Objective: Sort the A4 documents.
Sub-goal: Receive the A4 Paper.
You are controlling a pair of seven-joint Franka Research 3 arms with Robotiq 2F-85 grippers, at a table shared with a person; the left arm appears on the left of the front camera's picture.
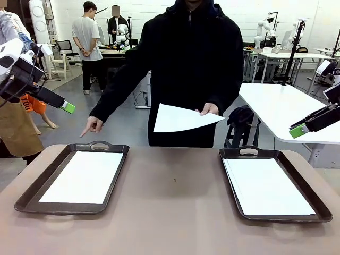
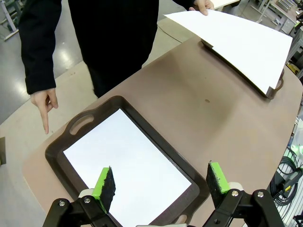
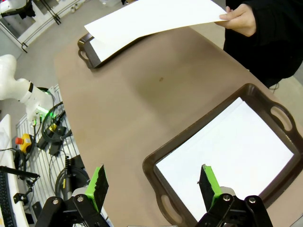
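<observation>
While both my claws, left (image 2: pixel 161 182) and right (image 3: pixel 154 184), hang open and empty, the person's held sheet (image 1: pixel 183 119) droops; a careless pinch would probably crease it.

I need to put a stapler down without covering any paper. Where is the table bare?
The widest bare patch is the brown table between the left tray and the right tray. A bare strip runs along the near edge below both trays. Both trays are covered by white sheets.
</observation>
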